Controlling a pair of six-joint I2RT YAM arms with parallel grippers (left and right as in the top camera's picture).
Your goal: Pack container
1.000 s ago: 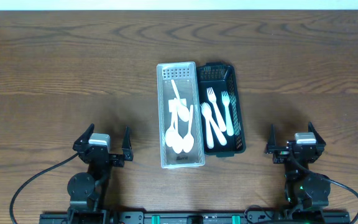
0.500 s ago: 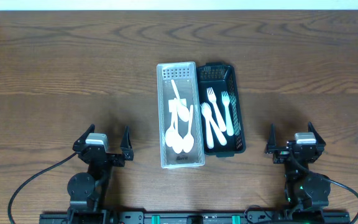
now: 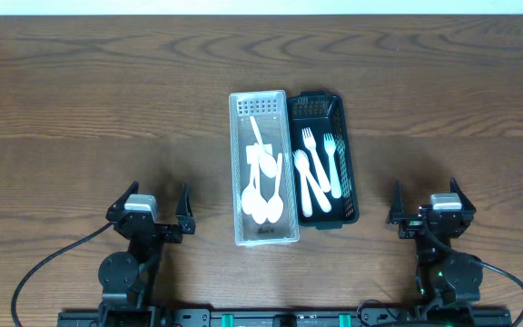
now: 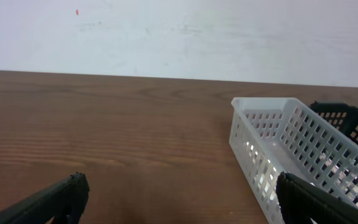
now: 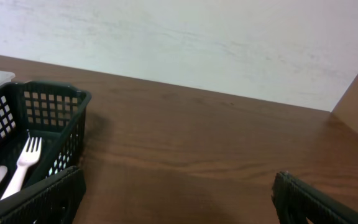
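Held still above the near edge of the wooden surface [image 3: 80, 109], my left hand [image 3: 152, 202] and my right hand [image 3: 427, 202] both have their fingers spread wide apart and hold nothing.

Between them, a little farther away, two long baskets stand side by side and touching. The clear basket [image 3: 236, 173] is on the left and holds white spoons [image 3: 263, 195] with their bowls towards me. The black basket [image 3: 345, 154] is on the right and holds white forks [image 3: 316, 173] with their tines pointing away.

I see no loose cutlery on the surface, so I judge the sorting is either finished or waiting on a piece that is out of view.

From my left wrist, the clear basket's far corner [image 4: 253, 124] sits ahead and to the right of my open fingers. From my right wrist, the black basket [image 5: 42, 106] sits ahead and to the left.

If a piece must be moved, I think each hand should serve the basket nearer to it. I would come down from above, line my fingers across the thin handle rather than the bowl or tines, and stay clear of the mesh walls. Only one hand should reach in at a time, because the baskets touch.
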